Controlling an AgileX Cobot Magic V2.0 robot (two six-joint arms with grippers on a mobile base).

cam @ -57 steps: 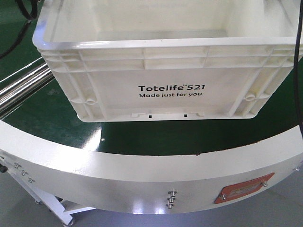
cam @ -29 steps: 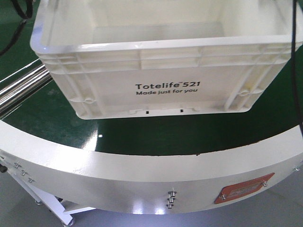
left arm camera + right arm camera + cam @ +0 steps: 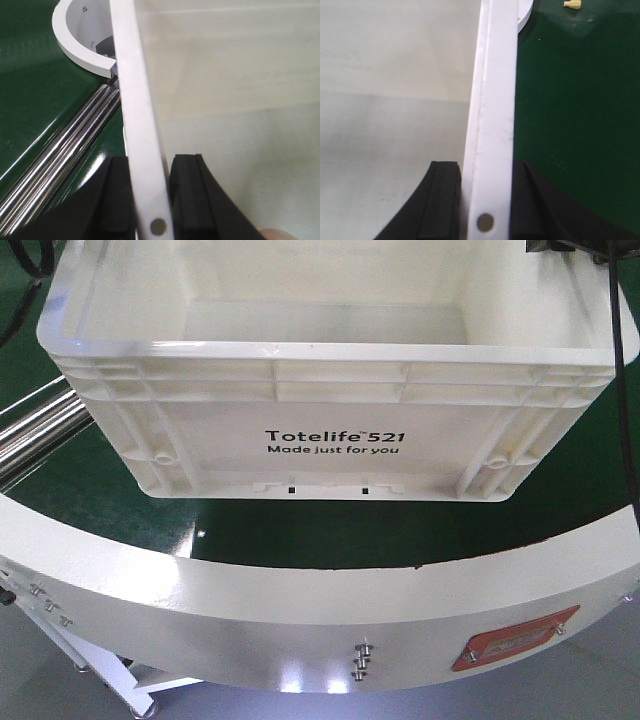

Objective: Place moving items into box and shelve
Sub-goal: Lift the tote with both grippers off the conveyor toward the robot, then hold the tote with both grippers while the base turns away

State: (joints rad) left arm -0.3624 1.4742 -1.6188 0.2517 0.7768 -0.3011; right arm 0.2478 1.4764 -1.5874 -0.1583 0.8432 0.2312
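Two claws (image 3: 150,167) (image 3: 487,172) astride white crate (image 3: 330,435) rim

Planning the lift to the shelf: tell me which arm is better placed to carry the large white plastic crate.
Neither alone. The left gripper is shut on the left rim of the large white plastic crate, the right gripper on its right rim; probably both should lift together.
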